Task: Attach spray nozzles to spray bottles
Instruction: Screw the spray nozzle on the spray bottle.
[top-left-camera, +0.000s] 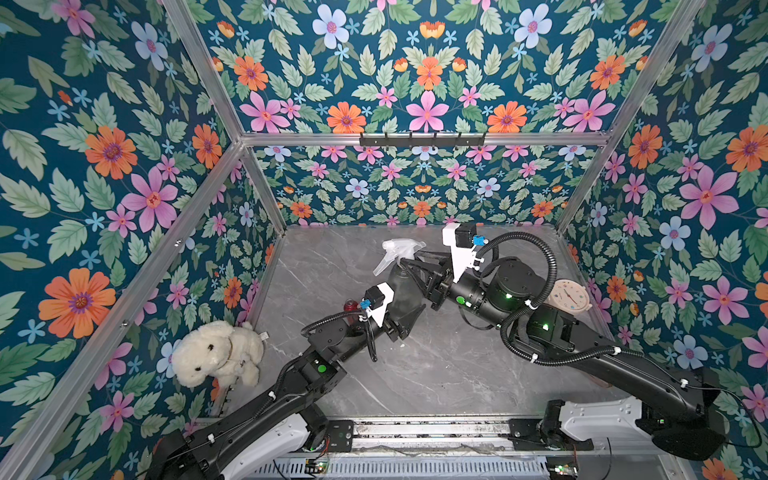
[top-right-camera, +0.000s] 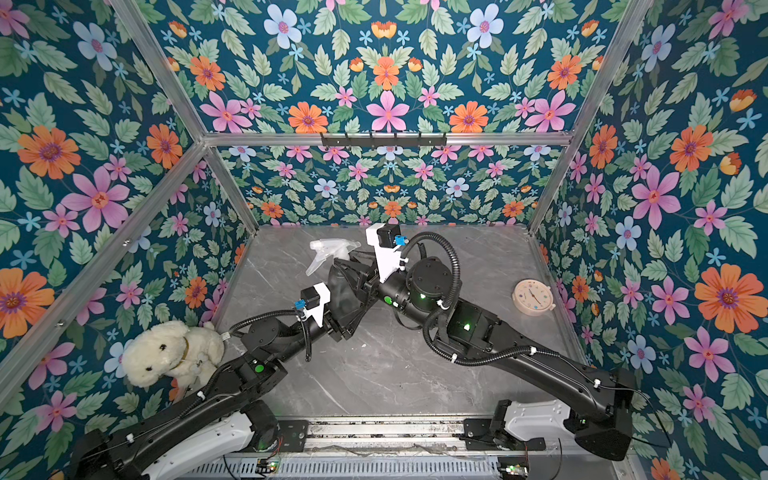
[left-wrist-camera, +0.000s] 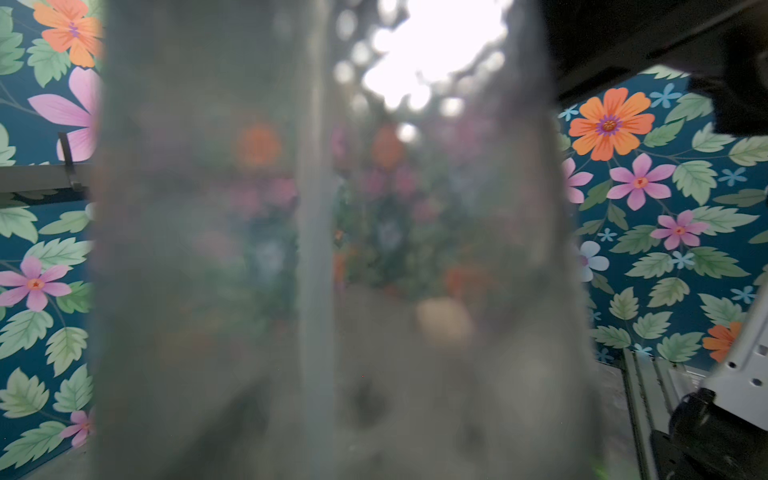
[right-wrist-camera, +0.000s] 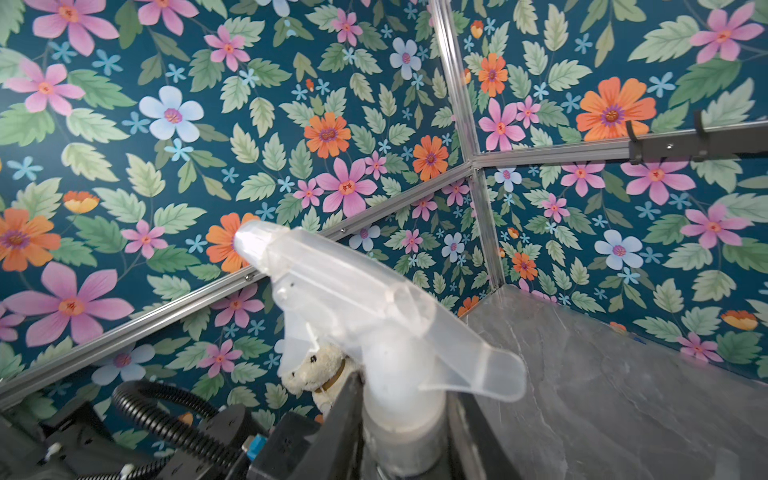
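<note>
Grey spray bottle: it (top-left-camera: 400, 286) stands near the middle of the frame in both top views, between the two arms. Whether its bottom sits on the table (top-left-camera: 436, 365) I cannot tell, because the left arm covers it.
White spray nozzle: it (top-left-camera: 395, 251) sits on top of the grey spray bottle, with its spout pointing to the left of the frame. Whether it is screwed on all the way cannot be seen.
Right gripper: it (top-left-camera: 411, 266) comes in from the right. In the right wrist view its two black fingers (right-wrist-camera: 345, 399) are pressed on both sides of the nozzle's round collar.
Left gripper: it (top-left-camera: 408, 309) is at the low part of the grey spray bottle, with dark fingers on either side, squeezing it. The fingertips are hard to make out.
Left wrist view: the bottle (left-wrist-camera: 208, 249) fills most of the picture and is very blurry. A pale stripe runs down it, and I cannot tell what that is.
Red bottle: only a small red bit (top-left-camera: 350, 306) peeks out behind the left arm's camera.
Clock: the right arm hides at most its edge in a top view (top-left-camera: 571, 295).
Toy dog: it (top-left-camera: 216, 353) sits in the lower left corner, far from the bottle.
</note>
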